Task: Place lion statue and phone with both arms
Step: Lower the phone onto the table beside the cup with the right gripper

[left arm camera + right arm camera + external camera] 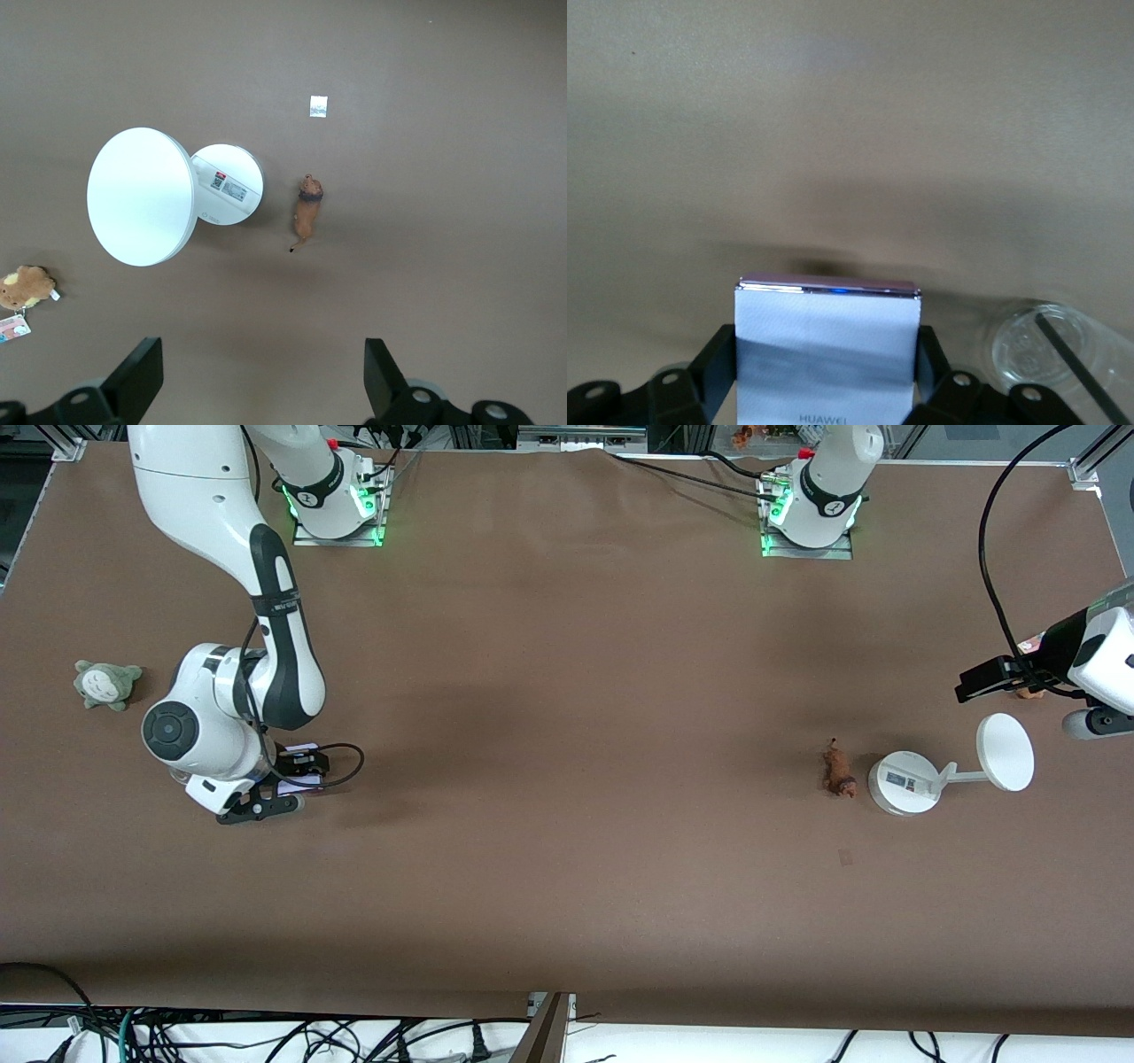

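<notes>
The right gripper [824, 390] grasps the phone [826, 350] low over the table [567, 850]; the left gripper [261, 390] hangs with jaws released above the lion [306, 209] and stand [142, 197]

glossy white arms [204, 496], black joint bands, black hands [266, 802], green-lit bases [337, 514]

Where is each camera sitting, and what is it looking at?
Front view: high up across the table, facing both robots; both arms show, the right gripper low at the phone.
Left wrist view: on the left arm's wrist, looking straight down at the lion statue and the white stand; the open left gripper shows.
Right wrist view: on the right arm's wrist, looking down at the table; the right gripper holds the phone.
Shared: front and left wrist views both show the lion statue beside the white stand.
</notes>
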Controlling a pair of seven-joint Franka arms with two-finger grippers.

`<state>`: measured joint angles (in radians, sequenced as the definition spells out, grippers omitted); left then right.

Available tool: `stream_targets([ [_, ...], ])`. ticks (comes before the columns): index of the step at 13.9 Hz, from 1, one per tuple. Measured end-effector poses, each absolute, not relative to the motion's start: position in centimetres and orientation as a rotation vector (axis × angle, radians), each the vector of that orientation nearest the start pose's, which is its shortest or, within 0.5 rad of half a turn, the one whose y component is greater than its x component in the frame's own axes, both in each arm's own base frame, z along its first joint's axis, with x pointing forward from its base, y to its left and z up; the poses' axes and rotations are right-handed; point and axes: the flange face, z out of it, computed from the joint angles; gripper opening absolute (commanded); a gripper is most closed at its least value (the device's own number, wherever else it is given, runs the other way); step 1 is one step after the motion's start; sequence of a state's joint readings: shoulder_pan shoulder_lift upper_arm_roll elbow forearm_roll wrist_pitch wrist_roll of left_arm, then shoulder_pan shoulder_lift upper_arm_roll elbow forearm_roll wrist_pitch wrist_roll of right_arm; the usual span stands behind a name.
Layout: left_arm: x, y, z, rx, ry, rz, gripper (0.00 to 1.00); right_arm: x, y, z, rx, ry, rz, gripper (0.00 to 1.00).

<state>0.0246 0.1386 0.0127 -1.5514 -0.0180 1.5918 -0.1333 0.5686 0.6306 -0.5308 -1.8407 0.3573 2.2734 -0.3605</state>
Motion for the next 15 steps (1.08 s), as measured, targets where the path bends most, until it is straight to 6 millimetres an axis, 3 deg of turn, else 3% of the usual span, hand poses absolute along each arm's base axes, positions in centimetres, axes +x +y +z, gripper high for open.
stream_targets([
  [8, 59.3, 2.0, 55.6, -3.138, -0.27, 0.156, 1.0, 63.0, 5.1, 19.8, -3.166, -0.352, 0.161, 0.4],
  [12, 59.3, 2.0, 55.6, -3.138, -0.27, 0.156, 1.0, 62.9, 5.7, 17.7, -3.17, -0.348, 0.137, 0.4],
  [15, 59.3, 1.9, 55.5, -3.138, -0.269, 0.156, 1.0, 62.9, 5.7, 17.7, -3.171, -0.348, 0.136, 0.4],
])
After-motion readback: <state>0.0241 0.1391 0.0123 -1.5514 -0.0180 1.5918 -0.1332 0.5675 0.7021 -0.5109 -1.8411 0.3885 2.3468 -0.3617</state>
